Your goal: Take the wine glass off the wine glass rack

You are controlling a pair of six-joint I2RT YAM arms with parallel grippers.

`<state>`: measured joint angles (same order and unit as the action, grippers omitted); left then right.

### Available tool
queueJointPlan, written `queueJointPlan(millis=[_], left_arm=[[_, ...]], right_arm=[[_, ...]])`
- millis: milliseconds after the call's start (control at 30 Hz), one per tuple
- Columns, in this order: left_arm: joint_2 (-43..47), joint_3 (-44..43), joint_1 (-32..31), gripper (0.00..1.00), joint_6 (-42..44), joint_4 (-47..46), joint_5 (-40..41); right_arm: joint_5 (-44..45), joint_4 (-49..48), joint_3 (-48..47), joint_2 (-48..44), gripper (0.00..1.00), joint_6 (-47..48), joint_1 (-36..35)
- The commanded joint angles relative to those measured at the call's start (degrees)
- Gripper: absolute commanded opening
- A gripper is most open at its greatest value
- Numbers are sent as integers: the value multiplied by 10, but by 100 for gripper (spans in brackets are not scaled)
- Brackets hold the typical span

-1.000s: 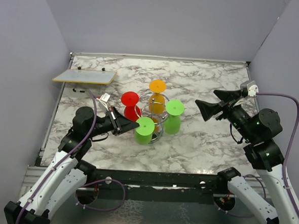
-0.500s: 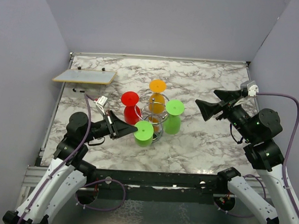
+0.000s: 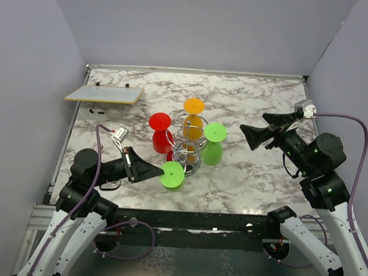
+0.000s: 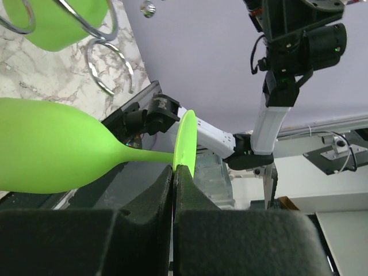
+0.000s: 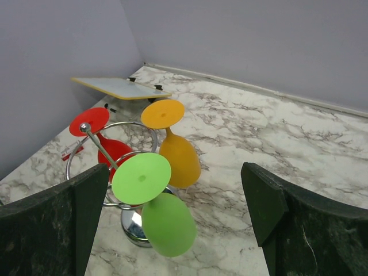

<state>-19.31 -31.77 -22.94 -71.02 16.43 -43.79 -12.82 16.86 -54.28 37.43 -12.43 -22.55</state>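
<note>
Left gripper (image 4: 174, 170) is clamped shut on the foot rim of the green glass (image 4: 52, 152), just near-left of the rack (image 3: 188, 147). In the top view the glass reads foot-up, bowl mostly hidden under the foot. Its long axis runs across the jaws, stem going from the pinched foot to the bowl. Wrist view shows the rack's wire loops beyond the bowl with a gap, so I judge the glass free of the rack: beside it, not touching. Red glass (image 3: 160, 129) hangs on the rack's left, orange glass (image 3: 193, 117) on its far side, second green glass (image 3: 213, 143) on its right. Right gripper (image 3: 246, 137) hovers right of the rack, jaws wide, holding nothing. Key relation: the rack lies to the far-right of the left fingers, so clearance comes from backing off near-left along that line, then setting down on the table (image 3: 250, 179). Left arm's job.
</note>
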Motion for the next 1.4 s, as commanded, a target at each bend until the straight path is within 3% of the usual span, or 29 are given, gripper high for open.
queueJointPlan(millis=[0,400,567,667,867,1100,1267,1367], left_arm=[[12,-66,1,0,22,21,-26],[-173,-420,1,0,193,51,-26],[-226,-486,0,0,206,45,-14],[-253,-507,1,0,257,20,-12],[-301,-504,1,0,425,-70,-3],[-323,-425,1,0,525,-221,-92],[-275,-347,1,0,628,-269,-56],[-272,-333,1,0,637,-264,-58]], right_arm=[[12,37,-27,-9,100,-21,-3],[10,77,-110,-11,100,-39,-3],[16,56,-130,-9,100,-41,-3],[-6,8,-112,-3,100,-37,-3],[-25,-27,-140,73,100,-45,-3],[-73,-85,-183,166,100,-70,-3],[-135,-47,-268,256,100,-67,-3],[-166,-4,-333,319,100,-61,-3]])
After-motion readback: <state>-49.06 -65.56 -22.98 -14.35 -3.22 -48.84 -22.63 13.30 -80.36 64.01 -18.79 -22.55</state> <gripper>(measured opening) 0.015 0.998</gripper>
